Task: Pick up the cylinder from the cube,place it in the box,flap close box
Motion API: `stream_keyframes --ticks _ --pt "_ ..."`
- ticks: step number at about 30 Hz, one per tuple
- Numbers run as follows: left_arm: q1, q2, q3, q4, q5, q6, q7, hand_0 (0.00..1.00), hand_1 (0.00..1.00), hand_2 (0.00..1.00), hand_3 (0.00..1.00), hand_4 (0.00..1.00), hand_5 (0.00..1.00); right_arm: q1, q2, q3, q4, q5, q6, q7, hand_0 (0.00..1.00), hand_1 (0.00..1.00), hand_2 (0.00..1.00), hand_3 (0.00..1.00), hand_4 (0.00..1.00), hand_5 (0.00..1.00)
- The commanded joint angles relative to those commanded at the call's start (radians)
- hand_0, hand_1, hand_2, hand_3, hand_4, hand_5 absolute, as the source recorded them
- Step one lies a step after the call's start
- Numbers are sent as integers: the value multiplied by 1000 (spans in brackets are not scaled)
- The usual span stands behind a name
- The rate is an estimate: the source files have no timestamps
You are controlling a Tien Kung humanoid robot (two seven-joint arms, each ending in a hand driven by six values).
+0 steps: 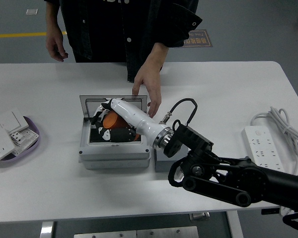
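Note:
My right hand is shut on the orange cylinder and holds it inside the opening of the grey box. The box lid stands open and upright at the back. The dark grey cube sits just right of the box, mostly hidden behind my right forearm. A person stands at the far side; one hand rests on the lid's right top corner. My left arm is out of view.
A purple dish with white socket plates sits at the left edge. A white power strip with a coiled cable lies at the right. The person's other hand hangs above the table's far edge.

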Motion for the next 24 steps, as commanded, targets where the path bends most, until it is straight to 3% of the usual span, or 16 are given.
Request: stream_keyframes --ticks 4,8,11,12,17,18,23,24 --pt "0 1 7 1 -5 0 0 592 616 611 628 683 242 20 14 -13 -20 -106 47 -99 68 246 339 226 2 2" --pt "-2 2 9 1 -6 0 0 592 616 612 629 685 246 30 28 -32 -47 -169 55 -138 91 256 349 238 2 2" --pt "-3 2 10 1 -6 0 1 592 616 612 629 685 246 34 37 -45 -65 -171 51 -130 91 256 349 238 2 2" --pt "-3 2 11 1 -6 0 1 592 616 612 629 685 253 36 39 -50 -71 -165 49 -123 208 380 435 377 40 2" --pt "-3 2 17 1 -6 1 2 592 616 612 629 685 253 48 51 -72 -98 -127 52 -82 208 380 435 377 40 2" --pt "-3 2 17 1 -6 1 2 592 616 613 629 686 260 50 53 -75 -102 -124 53 -76 680 618 618 614 296 72" --pt "-5 3 17 1 -4 1 1 592 616 613 629 686 260 57 64 -91 -125 -133 61 -65 680 618 618 614 296 72" --pt "-5 3 17 0 -4 1 1 592 616 612 629 687 263 59 66 -95 -131 -140 64 -66 785 697 714 694 445 204"
